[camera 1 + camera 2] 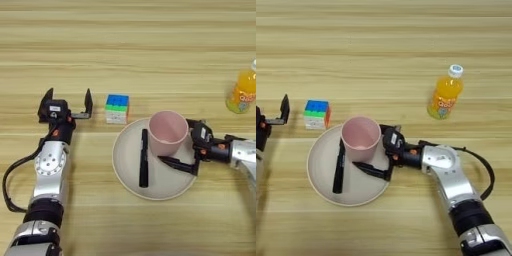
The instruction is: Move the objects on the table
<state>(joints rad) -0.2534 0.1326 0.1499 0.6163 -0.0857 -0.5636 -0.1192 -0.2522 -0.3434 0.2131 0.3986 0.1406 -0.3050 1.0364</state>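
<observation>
Cup: pale pink plastic cup [360,138], upright, open end up, standing on the round beige plate [321,185] at its upper right part. Inside of the cup looks bare.
Right gripper: right gripper [377,152] is at the cup's right side, over the plate. One black finger [372,171] reaches low across the plate under the cup's base edge; the other sits by the cup's right wall. Spread is about cup width, the cup partly between the fingers. Can't tell if either finger actually presses the cup.
Plate contents: the cup plus a slim black pen [144,157], lying nearly vertical in the picture on the plate's left half, just left of the cup.
Cube: small multicoloured puzzle cube [117,108] on the light-brown wooden table [125,45], just beyond the plate's upper left rim, blue face up, green and white on the side.
Left gripper: left gripper [68,103] is left of the cube, fingers spread wide and pointing away from the robot, nothing between them. Its right finger is near the cube, not touching.
Bottle: small orange-juice bottle with white cap [445,92], upright on the table, well apart to the right of the plate.
Label: the bottle carries a coloured label, text not readable.
</observation>
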